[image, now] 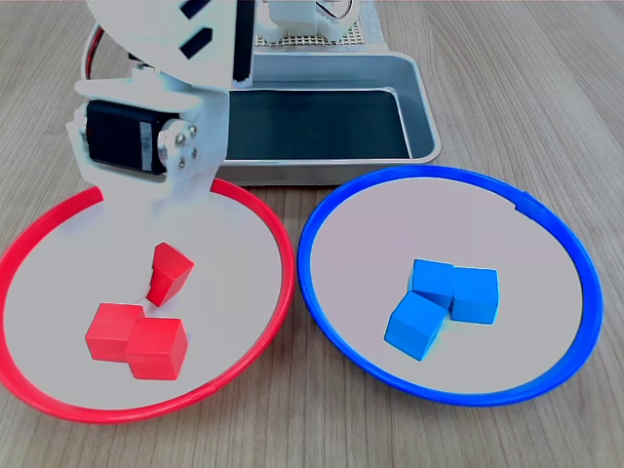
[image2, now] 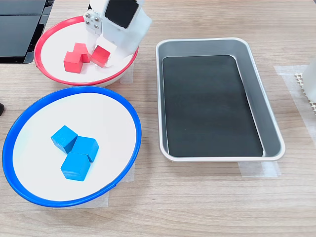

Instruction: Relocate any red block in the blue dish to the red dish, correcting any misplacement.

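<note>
Red block [image: 169,273] tipped on edge in the red dish [image: 58,283] under the gripper [image: 168,250], jaws too hidden to tell if shut, so let go softly, then lift straight up.

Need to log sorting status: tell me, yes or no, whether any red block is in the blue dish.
No: in the first exterior view the blue dish holds only three blue cubes.

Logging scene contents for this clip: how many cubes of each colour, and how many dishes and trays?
Red cubes: 3, in the red dish
Blue cubes: 3, in the blue dish
Round dishes: 2
Metal tray: 1
Total: 9
</note>
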`<state>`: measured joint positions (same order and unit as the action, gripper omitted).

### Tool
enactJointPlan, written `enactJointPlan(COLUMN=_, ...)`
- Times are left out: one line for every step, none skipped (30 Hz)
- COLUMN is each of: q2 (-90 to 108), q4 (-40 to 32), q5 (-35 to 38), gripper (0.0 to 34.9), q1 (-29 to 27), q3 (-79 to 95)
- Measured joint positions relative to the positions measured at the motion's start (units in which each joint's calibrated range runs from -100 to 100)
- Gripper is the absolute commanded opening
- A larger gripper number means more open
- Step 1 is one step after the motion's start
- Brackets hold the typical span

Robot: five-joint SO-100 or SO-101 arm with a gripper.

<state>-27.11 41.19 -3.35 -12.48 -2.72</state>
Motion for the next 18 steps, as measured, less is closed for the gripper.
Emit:
enactJointPlan(q2=-0.26, q4=0.0, q5=0.05, gripper=4.6, q1=0.0, q3=-0.09)
enactJointPlan(q2=-0.34, q4=0.24, q5=0.05, gripper=7.6, q1=0.0, q3=-0.18)
enactJointPlan(q2=-0.34, q4=0.57, q5=0.2, gripper=10.1, q1=0.0, q3=-0.18)
enactJointPlan(q2=-0.34, q4=0.9, q5=0.2, gripper=11.3, q1=0.0, q3=-0.18)
enactJointPlan(q2=-0.34, q4=1.14, q5=0.2, gripper=12.3, q1=0.0, q3=-0.18)
enactJointPlan(q2=-0.34, q4=1.47, q5=0.29, gripper=13.6, q1=0.0, q3=-0.45)
enactJointPlan(q2=-0.34, q4=1.63, q5=0.39, gripper=14.6, q1=0.09, q3=-0.64)
enactJointPlan(q2=-0.34, q4=1.71, q5=0.39, gripper=15.5, q1=0.35, q3=-0.73)
enactJointPlan(q2=-0.34, q4=1.79, q5=0.39, gripper=15.9, q1=0.53, q3=-0.91)
enactJointPlan(q2=-0.34, q4=1.79, q5=0.39, gripper=16.0, q1=0.8, q3=-1.09)
enactJointPlan(q2=-0.34, q4=1.88, q5=0.39, gripper=15.8, q1=0.88, q3=-1.27)
enactJointPlan(q2=-0.34, q4=2.12, q5=0.44, gripper=15.4, q1=0.97, q3=-1.45)
enactJointPlan(q2=-0.34, q4=2.45, q5=0.44, gripper=15.1, q1=0.97, q3=-1.81)
enactJointPlan(q2=-0.34, q4=2.77, q5=0.49, gripper=14.8, q1=0.88, q3=-2.09)
enactJointPlan(q2=-0.34, q4=2.94, q5=0.54, gripper=14.4, q1=0.88, q3=-2.18)
enactJointPlan(q2=-0.34, q4=3.43, q5=0.68, gripper=13.8, q1=0.88, q3=-2.27)
enactJointPlan(q2=-0.34, q4=3.75, q5=0.78, gripper=13.3, q1=0.88, q3=-2.27)
enactJointPlan(q2=-0.34, q4=4.0, q5=0.88, gripper=12.6, q1=0.88, q3=-2.27)
